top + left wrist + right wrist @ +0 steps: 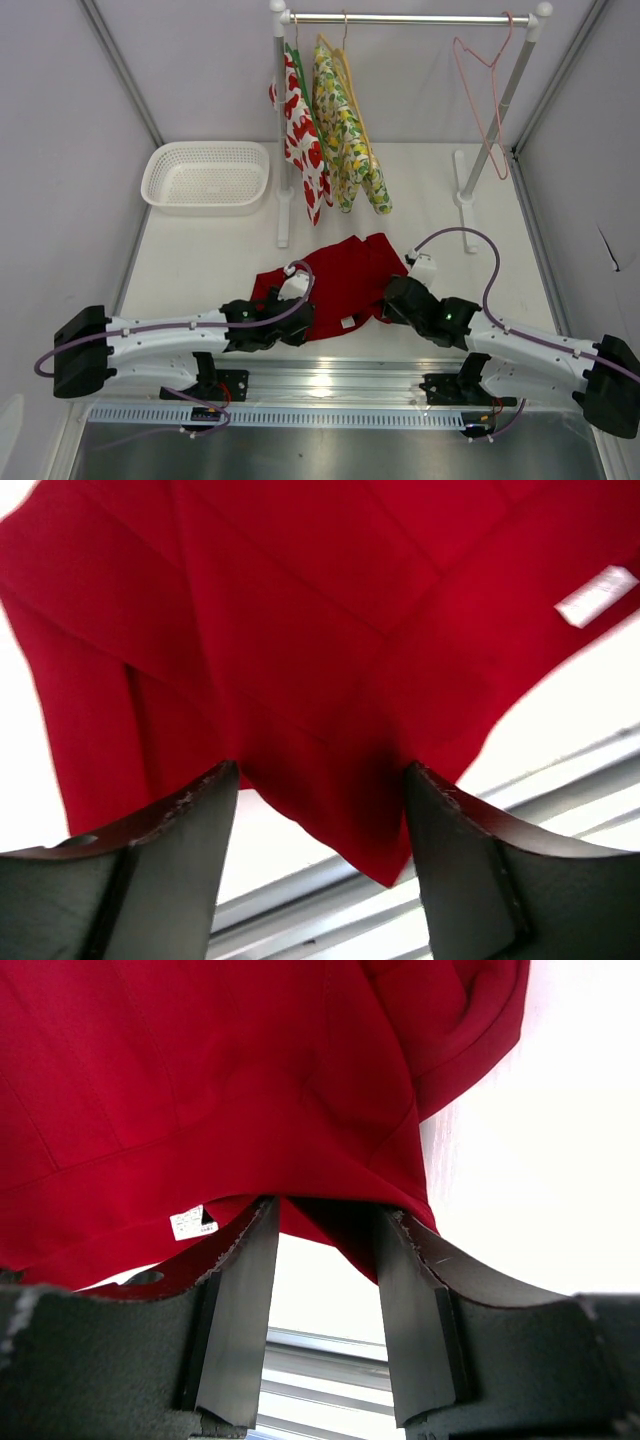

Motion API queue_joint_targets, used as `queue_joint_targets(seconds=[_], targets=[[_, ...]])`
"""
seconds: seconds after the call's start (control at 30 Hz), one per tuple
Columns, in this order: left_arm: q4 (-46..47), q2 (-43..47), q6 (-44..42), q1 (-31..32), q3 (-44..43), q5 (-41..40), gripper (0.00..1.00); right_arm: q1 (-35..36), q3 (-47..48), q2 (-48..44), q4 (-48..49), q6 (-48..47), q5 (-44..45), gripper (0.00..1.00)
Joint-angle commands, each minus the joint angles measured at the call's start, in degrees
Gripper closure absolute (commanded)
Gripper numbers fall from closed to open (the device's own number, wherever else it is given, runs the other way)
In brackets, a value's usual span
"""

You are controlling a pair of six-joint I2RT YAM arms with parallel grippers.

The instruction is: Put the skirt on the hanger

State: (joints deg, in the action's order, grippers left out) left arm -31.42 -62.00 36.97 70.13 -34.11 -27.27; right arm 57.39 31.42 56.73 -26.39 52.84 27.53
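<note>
The red skirt [335,280] lies spread flat on the table between both arms, its white label [190,1222] near the front hem. My left gripper [303,322] is at the skirt's near left edge. In the left wrist view it [320,772] stands wide open, and a corner of the skirt [300,660] points down between the fingertips without being pinched. My right gripper [388,308] is at the near right edge. It [327,1210] is partly open astride a fold of the hem [340,1225]. The pink hanger [483,90] hangs empty at the right end of the rail.
A clothes rack [410,18] stands at the back with a white fruit-print garment [303,140] and a yellow-green garment [345,140] hung on its left half. A white basket [205,175] sits back left. A metal rail [330,385] runs along the near table edge.
</note>
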Motion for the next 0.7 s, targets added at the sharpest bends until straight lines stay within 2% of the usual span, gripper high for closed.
queue_joint_targets(seconds=[0.0,0.07,0.2,0.4,0.5,0.53,0.57,0.67], targets=[[-0.66,-2.33,2.05,0.36,-3.68,-7.18,0.36,-0.96,1.01,-1.97,-1.38,-0.54,0.77,0.53],[-1.79,-3.39,2.4,0.36,-4.91,-10.24,0.45,-1.31,0.66,-2.76,-1.38,-0.81,0.51,0.52],[-2.16,-4.27,1.09,1.24,-7.37,-12.37,0.51,-2.36,0.14,-2.59,-0.5,-1.69,-0.55,0.52],[1.36,-3.3,-2.34,2.73,-5.88,-8.78,0.41,-3.68,0.13,-1.01,1.08,-2.65,-1.78,0.48],[1.36,-4.35,-1.82,3.35,-5.44,-7.89,0.41,-4.47,0.48,-1.27,0.73,-3.35,-1.86,0.44],[0.75,-4.88,-0.86,3.35,-5.44,-8.85,0.42,-4.82,0.57,-1.44,0.29,-3.62,-1.86,0.43],[-0.12,-6.11,0.37,3.35,-5.53,-9.55,0.48,-5.61,0.66,-1.62,0.03,-3.79,-1.95,0.41],[0.39,-7.96,1.7,1.69,-5.88,-10.97,0.59,-7.46,0.84,-2.67,-1.12,-4.85,-2.39,0.34]])
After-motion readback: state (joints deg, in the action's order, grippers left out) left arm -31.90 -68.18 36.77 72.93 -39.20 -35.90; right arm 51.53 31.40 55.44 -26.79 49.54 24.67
